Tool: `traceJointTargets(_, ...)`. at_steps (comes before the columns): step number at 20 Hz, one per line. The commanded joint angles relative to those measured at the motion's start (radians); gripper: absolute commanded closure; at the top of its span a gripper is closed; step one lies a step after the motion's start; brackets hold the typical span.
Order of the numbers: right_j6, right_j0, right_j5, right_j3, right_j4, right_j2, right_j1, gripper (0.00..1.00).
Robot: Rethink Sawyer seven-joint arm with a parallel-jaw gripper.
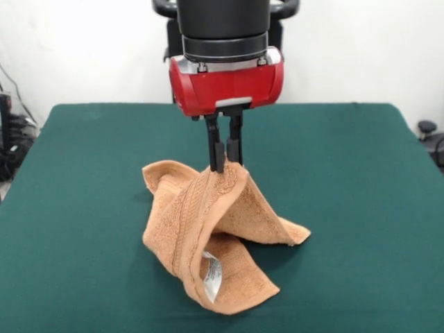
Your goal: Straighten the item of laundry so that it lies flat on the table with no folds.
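1. Front view: red and black arm comes down from the top, over the middle of the green desk.
2. Pincer points straight down, its two black fingers close together and clenched on the top fold of the towel.
3. Towel is orange-tan terry, pinched at its highest point and pulled up into a peak right under the pincer.
4. From the peak the cloth drapes down in folds; lower parts rest on the desk, slightly left of centre and toward the near edge.
5. One flap spreads out to the right and ends in a corner lying flat on the desk.
6. Another flap curls to the left behind the peak, its edge raised.
7. A woven border band runs down the front fold from the peak toward the bottom.
8. White label shows inside the lower fold, near the bottom corner; print on it too small to read.
9. Towel is bunched and folded, not flat.
10. White wall behind the desk; dark cables at the left edge.
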Motion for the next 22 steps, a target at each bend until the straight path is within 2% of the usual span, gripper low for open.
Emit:
traceJointTargets(1,-0.009,0.012,0.028,0.039,-0.005,-0.018,0.007,1.0)
traceJointTargets(5,-0.03,0.003,0.043,-0.006,-0.014,-0.021,0.038,1.0)
traceJointTargets(11,-0.09,-0.008,0.14,-0.123,-0.009,-0.01,0.063,1.0)
traceJointTargets(22,-0.157,-0.041,0.188,-0.169,-0.018,0.005,0.082,1.0)
